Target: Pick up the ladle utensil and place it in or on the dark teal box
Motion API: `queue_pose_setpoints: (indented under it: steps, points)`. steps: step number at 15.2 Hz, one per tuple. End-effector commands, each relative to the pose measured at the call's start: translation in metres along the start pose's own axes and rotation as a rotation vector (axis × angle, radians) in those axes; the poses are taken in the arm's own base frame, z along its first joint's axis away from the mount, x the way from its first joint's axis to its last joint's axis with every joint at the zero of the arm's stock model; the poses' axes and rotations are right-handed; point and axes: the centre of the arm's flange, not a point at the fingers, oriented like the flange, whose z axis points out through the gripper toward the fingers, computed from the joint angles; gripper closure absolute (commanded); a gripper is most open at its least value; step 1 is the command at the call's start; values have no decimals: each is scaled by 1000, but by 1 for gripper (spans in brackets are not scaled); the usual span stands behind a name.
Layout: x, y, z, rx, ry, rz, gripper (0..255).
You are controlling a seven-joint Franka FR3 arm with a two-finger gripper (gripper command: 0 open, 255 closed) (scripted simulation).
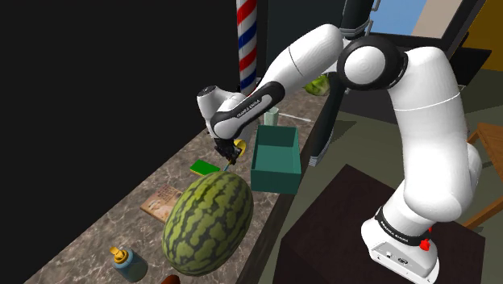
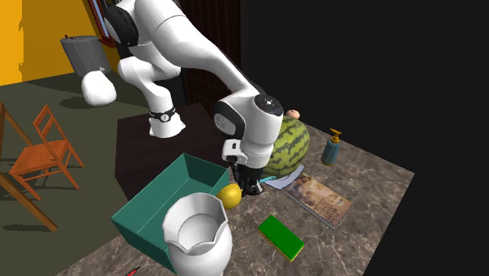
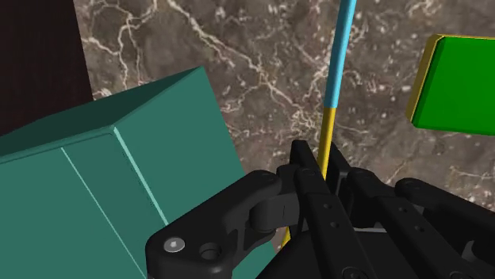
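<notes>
Close in, the gripper [image 3: 317, 161] is clamped on the ladle [image 3: 336, 71], pinching the yellow stretch of its handle, and the blue end pokes out beyond the hand over the marble countertop [image 3: 238, 55]. So the grab looks done, I'd say, though I can't tell whether the ladle is clear of the counter. Right beside the hand stands the dark teal box [image 3: 119, 174], its wall just next to the gripper. In the second exterior view the ladle's yellow bowl sits just outside that wall, not inside it. A green block [image 3: 460, 87] lies on the hand's other side. Farther along the counter rests the big watermelon [image 1: 208, 224]. What's left, by my reckoning: raise it, carry it over the rim, let go.
</notes>
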Motion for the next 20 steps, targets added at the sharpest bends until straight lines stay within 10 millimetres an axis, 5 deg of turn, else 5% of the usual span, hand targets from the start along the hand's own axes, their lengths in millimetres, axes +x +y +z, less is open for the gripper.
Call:
queue_pose_setpoints:
  steps: [1,20]
  points:
    - [1,1,-10,-1,0,-1,255]
    - [9,17,-104,-1,0,-1,255]
